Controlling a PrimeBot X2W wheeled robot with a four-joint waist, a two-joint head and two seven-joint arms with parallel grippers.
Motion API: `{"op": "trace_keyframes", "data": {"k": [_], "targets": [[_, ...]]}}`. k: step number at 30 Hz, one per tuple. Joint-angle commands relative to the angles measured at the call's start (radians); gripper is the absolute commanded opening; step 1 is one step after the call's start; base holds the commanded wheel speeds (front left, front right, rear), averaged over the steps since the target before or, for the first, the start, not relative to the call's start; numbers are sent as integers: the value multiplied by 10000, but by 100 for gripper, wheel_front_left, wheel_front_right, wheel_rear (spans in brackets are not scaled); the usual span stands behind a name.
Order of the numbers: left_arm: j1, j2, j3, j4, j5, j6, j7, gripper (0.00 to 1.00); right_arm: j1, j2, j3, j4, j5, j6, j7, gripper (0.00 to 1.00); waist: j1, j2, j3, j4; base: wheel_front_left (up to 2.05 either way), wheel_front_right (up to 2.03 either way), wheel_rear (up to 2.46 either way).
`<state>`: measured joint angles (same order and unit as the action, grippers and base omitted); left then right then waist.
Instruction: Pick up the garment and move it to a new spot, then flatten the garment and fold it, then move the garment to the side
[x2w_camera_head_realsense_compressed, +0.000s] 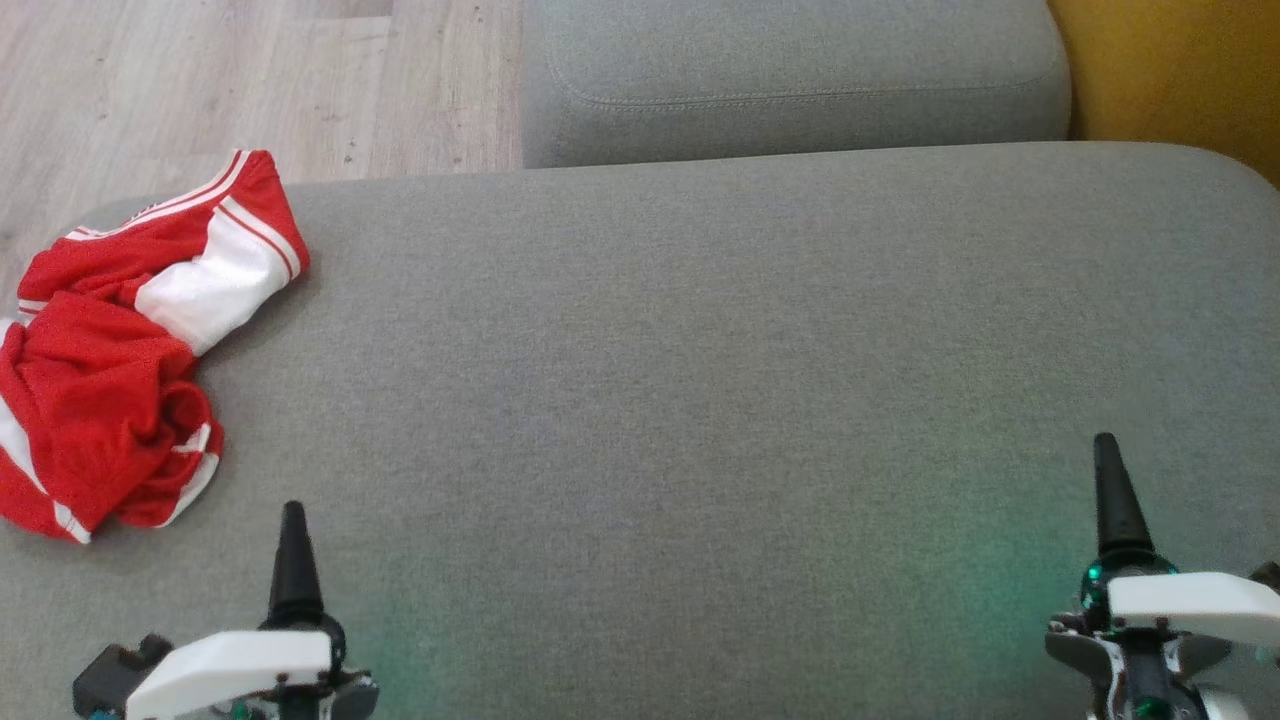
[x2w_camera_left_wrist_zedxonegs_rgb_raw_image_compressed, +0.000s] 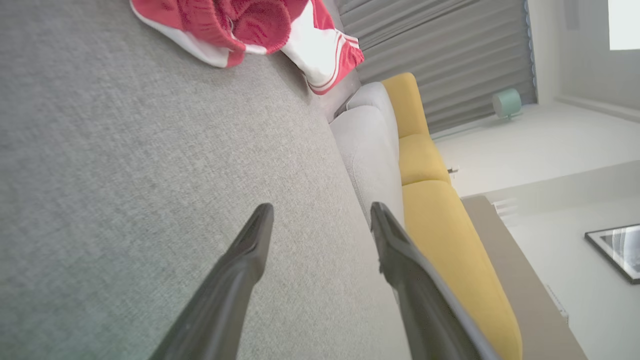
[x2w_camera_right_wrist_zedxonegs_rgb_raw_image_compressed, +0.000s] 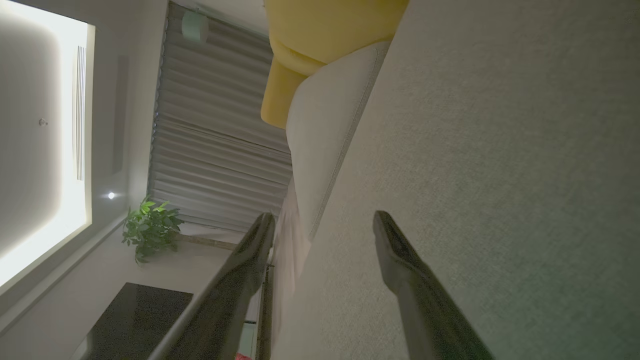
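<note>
Left claw (x2w_camera_left_wrist_zedxonegs_rgb_raw_image_compressed: 321, 207) and right claw (x2w_camera_right_wrist_zedxonegs_rgb_raw_image_compressed: 325, 216) both gape wide, empty, over the sofa (x2w_camera_head_realsense_compressed: 700, 350); pick-up not yet begun; next, the left claw must reach the crumpled garment (x2w_camera_head_realsense_compressed: 120, 350).

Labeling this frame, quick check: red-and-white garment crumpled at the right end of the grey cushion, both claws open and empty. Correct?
One error: the garment lies crumpled at the left end of the cushion, not the right, as the head view shows. The rest holds: left claw and right claw are open and empty.
</note>
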<state>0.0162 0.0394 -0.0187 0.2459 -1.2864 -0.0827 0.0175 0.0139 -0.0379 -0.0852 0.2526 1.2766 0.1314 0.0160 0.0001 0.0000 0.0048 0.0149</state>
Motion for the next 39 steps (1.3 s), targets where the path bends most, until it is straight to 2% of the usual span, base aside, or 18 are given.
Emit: {"op": "trace_keyframes", "data": {"k": [1,16,39], "targets": [[-366,57,-23,-446,450,31,-119,100,-255,-53,167,-496,-523,-2,-123,100,-1,0,1,8,0,0,0],[-181,72,-245,-608,2960,247,-565,100,-129,-64,765,-611,-2668,-3,-566,100,-1,0,19,70,0,0,0],[-93,82,-832,-566,5812,541,-1219,100,-168,-82,1429,-479,-5641,-4,-1215,100,-1,0,116,276,0,0,0]]}}
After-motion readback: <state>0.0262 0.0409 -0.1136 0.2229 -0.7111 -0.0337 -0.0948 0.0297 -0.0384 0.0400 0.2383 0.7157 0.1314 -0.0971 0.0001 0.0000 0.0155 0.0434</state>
